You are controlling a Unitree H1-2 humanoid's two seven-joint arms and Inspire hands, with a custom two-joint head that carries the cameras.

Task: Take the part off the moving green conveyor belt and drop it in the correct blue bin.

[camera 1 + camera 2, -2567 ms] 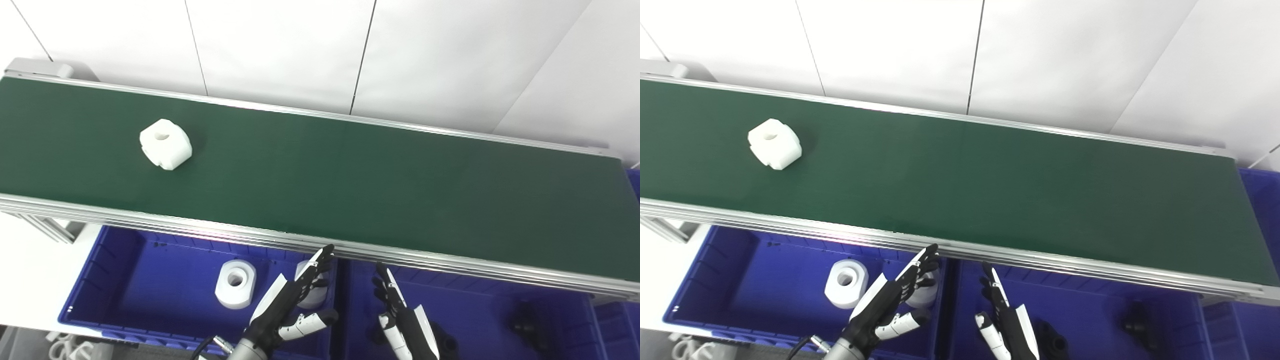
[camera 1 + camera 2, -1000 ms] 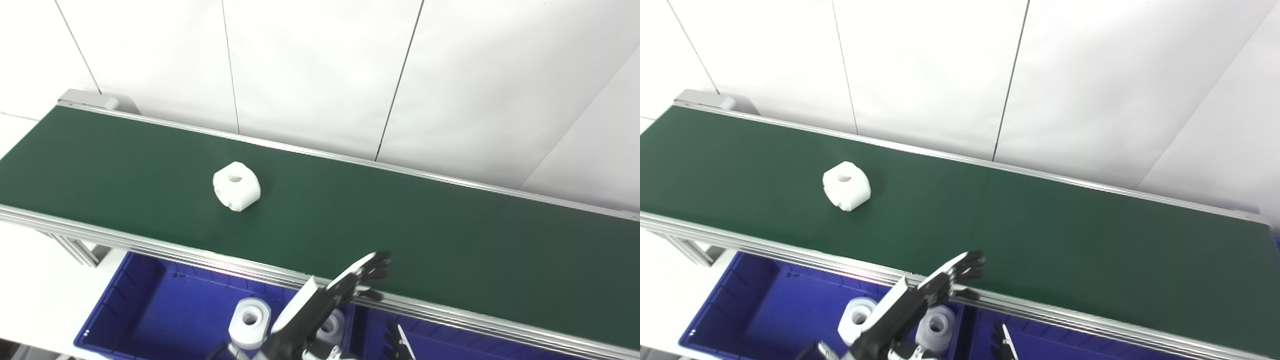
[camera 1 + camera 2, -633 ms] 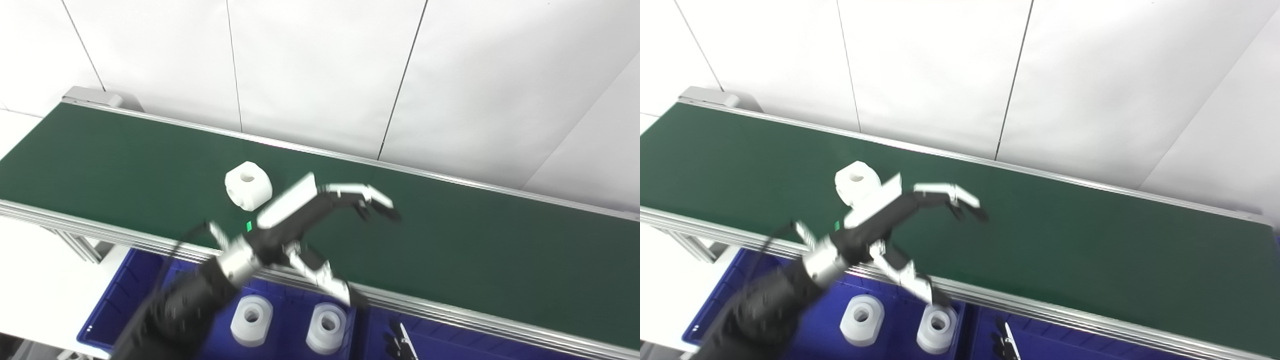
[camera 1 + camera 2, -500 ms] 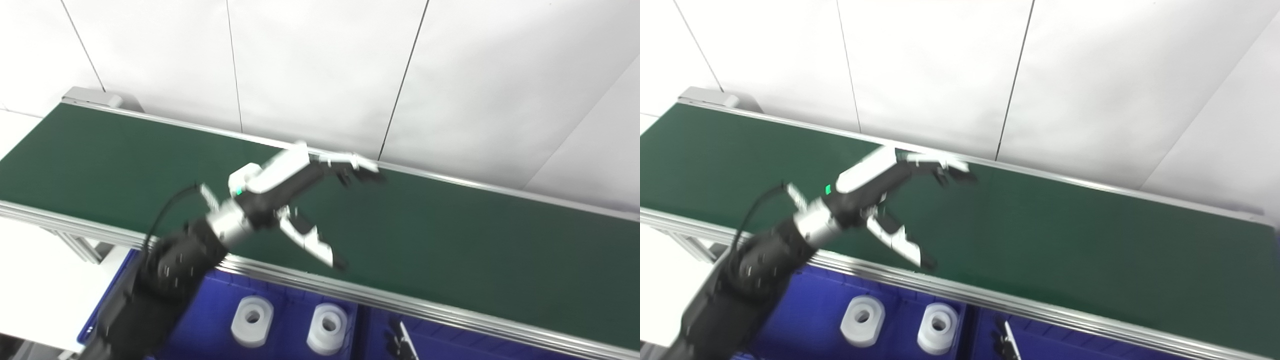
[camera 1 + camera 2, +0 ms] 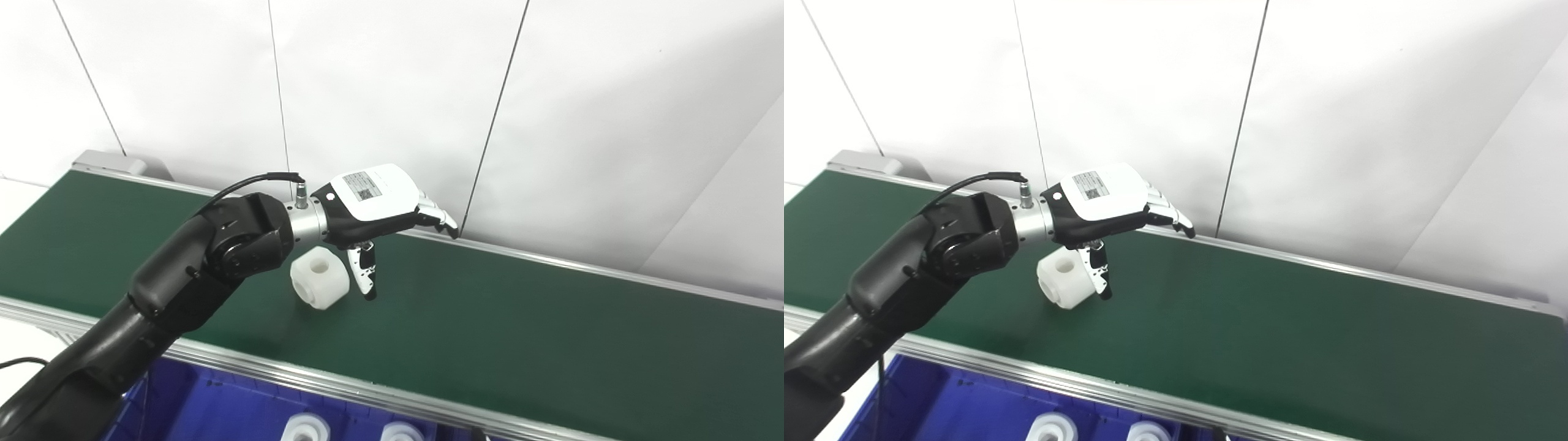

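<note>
A white part (image 5: 319, 280) with a round hole in its top lies on the green conveyor belt (image 5: 520, 331), left of the middle. My left hand (image 5: 380, 211) hovers just above and to the right of it, open, palm down. Its thumb hangs down beside the part's right side and its fingers (image 5: 440, 218) stretch toward the belt's far rail. I cannot tell whether the thumb touches the part. The right hand is out of sight.
Below the belt's near rail (image 5: 343, 386) a blue bin (image 5: 202, 407) shows at the bottom edge, with two white parts (image 5: 1050, 430) inside. A white panelled wall (image 5: 392, 92) stands behind the belt.
The left arm rose from the bins and swung over the belt, settling above the white part. The part rode rightward along the belt. The camera tilted up, taking the right hand out of view.
</note>
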